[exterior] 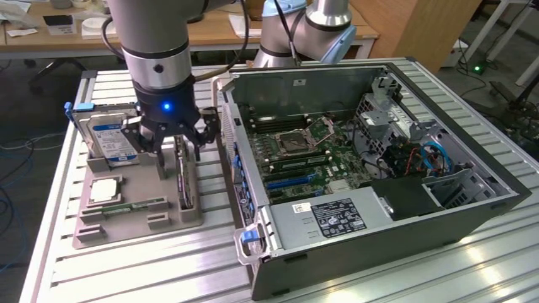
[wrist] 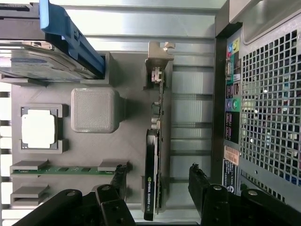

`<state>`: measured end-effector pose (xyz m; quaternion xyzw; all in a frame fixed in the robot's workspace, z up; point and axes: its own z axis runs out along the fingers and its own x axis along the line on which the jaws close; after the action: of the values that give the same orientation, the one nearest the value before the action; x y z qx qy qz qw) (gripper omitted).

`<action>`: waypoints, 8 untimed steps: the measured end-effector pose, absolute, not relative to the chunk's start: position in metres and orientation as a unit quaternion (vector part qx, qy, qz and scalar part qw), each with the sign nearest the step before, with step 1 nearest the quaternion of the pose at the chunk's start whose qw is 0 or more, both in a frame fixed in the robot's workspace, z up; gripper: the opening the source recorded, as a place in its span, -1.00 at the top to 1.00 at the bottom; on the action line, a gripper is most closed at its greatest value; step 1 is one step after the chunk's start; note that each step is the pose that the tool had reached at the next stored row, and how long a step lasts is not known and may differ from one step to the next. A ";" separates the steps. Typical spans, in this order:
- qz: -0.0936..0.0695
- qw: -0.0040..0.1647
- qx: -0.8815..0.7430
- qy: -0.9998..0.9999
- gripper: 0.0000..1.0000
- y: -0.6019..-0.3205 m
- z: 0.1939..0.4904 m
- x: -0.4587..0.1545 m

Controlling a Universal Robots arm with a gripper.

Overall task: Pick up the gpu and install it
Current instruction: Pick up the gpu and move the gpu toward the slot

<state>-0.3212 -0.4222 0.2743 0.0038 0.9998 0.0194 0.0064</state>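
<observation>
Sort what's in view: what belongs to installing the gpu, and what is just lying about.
For the job: gpu, standing on edge in the grey holder; open gripper over it; open computer case.
Lying about: hard drive, processor chip, memory stick.

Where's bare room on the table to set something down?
Free: table slats nearer the camera than the parts tray, at the exterior view's left of the computer case. Crowded: the tray-case gap beside the gpu under the open end effector.
</observation>
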 end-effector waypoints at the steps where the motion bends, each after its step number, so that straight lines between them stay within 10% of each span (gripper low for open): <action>1: 0.019 0.006 0.004 1.000 -0.29 -0.422 0.274 -0.321; 8: 0.019 0.006 0.004 1.000 -0.29 -0.424 0.270 -0.321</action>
<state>-0.3210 -0.4236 0.2705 0.0038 0.9998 0.0194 0.0064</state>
